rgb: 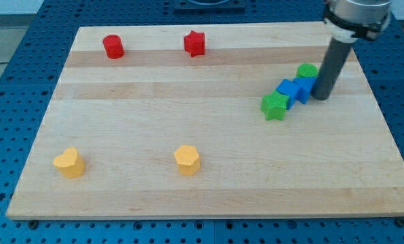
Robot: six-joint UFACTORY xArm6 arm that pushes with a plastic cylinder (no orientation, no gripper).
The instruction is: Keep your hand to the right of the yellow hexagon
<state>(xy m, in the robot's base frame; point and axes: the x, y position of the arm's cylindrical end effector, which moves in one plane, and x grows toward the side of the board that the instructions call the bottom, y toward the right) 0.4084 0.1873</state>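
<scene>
The yellow hexagon (187, 160) lies on the wooden board (209, 196) at the lower middle. A second yellow block, heart-shaped (69, 163), lies at the lower left. My tip (322, 97) rests on the board at the upper right, far to the right of and above the yellow hexagon. The tip touches or nearly touches the right side of a blue block (305, 89).
Beside the tip runs a diagonal row: a green block (308, 70), the blue block, another blue block (287, 92) and a green star (274, 106). A red cylinder (113, 47) and a red star (195, 43) lie at the top left.
</scene>
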